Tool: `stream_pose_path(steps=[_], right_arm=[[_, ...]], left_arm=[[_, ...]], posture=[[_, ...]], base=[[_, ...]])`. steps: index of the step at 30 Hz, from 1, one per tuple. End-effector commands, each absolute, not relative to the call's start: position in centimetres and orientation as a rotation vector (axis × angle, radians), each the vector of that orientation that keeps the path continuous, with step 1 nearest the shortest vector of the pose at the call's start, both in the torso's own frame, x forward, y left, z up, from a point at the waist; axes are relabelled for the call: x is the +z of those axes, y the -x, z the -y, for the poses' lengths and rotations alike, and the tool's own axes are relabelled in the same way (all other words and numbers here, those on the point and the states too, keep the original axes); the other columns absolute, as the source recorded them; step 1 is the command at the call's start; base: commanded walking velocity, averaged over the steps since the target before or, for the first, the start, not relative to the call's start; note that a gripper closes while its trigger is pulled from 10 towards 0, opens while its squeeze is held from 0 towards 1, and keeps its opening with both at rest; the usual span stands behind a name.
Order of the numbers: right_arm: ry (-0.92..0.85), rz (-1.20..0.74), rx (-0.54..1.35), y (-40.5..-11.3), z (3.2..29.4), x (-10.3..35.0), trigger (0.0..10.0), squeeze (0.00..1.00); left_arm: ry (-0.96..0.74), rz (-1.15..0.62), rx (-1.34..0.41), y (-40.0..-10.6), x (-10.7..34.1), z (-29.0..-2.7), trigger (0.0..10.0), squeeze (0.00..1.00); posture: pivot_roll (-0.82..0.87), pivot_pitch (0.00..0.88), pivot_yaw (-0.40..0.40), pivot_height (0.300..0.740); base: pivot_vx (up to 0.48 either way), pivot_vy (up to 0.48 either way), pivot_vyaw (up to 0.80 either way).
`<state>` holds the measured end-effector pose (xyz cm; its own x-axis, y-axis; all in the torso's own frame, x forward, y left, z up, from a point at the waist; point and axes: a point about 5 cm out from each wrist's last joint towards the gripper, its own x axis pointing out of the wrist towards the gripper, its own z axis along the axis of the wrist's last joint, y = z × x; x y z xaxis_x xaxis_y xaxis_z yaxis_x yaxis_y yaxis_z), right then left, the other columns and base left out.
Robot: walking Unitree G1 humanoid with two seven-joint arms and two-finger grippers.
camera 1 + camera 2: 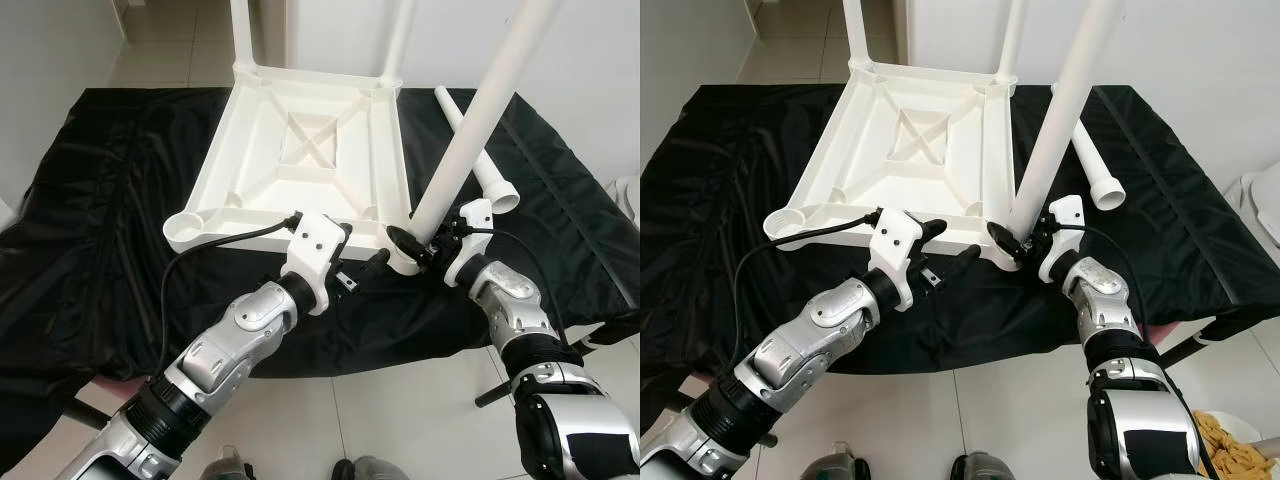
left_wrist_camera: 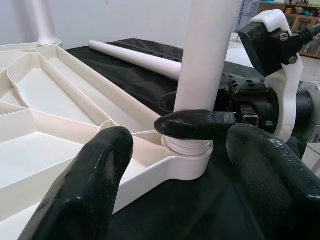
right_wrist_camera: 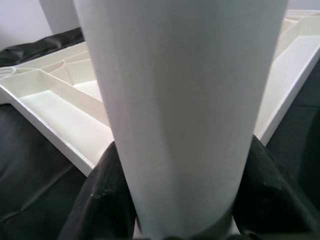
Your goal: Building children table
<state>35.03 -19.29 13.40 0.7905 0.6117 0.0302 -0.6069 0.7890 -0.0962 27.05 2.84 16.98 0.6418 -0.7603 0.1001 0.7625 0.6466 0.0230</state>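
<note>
The white table top (image 1: 300, 150) lies upside down on a black cloth (image 1: 90, 220). Two white legs (image 1: 240, 30) (image 1: 400, 40) stand in its far corners. My right gripper (image 1: 415, 245) is shut on the base of a third leg (image 1: 470, 130), which leans over the near right corner socket (image 2: 187, 167). In the right wrist view this leg (image 3: 180, 100) sits between the fingers (image 3: 105, 195). My left gripper (image 1: 365, 268) is open just left of that corner, close to the table top's near edge. A fourth leg (image 1: 1095, 170) lies loose on the cloth to the right.
The near left corner socket (image 1: 185, 225) holds no leg. Tiled floor runs along the cloth's near edge. A white object (image 1: 628, 195) sits at the far right, and a crumpled yellow cloth (image 1: 1230, 445) is on the floor beside my right arm.
</note>
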Motion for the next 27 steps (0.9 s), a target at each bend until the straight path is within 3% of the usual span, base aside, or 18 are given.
stream_pose_path(steps=[1, 8, 9, 17, 27], right_arm=[[0.092, 0.020, 0.692, -34.8, 19.2, 12.6, 0.0, 0.00], [0.089, 0.037, 0.675, -34.5, 19.7, 12.5, 0.0, 0.00], [0.079, 0.045, 0.662, -34.5, 19.8, 12.6, 10.0, 0.00], [0.042, 0.065, 0.585, -34.5, 19.9, 13.0, 10.0, 0.00], [0.006, 0.105, 0.411, -33.2, 17.1, 13.0, 10.0, 0.00]], left_arm=[[-0.009, 0.124, -1.129, -26.1, 17.3, -2.2, 10.0, 0.00], [-0.008, 0.124, -1.131, -26.0, 17.3, -2.2, 10.0, 0.00], [-0.007, 0.124, -1.131, -26.0, 17.3, -2.2, 10.0, 0.00], [-0.005, 0.124, -1.130, -25.9, 17.3, -2.2, 10.0, 0.00], [0.000, 0.117, -1.132, -25.8, 17.1, -2.1, 10.0, 0.00]], posture=[[0.00, 0.049, -0.020, 0.740], [0.00, 0.051, -0.020, 0.740], [0.00, 0.052, -0.022, 0.740], [-0.01, 0.054, -0.025, 0.740], [-0.01, 0.063, -0.027, 0.740]], base=[[0.000, 0.000, 0.00], [0.000, 0.000, 0.00], [0.000, 0.000, 0.00], [0.000, 0.000, 0.00], [0.000, 0.000, 0.00]])
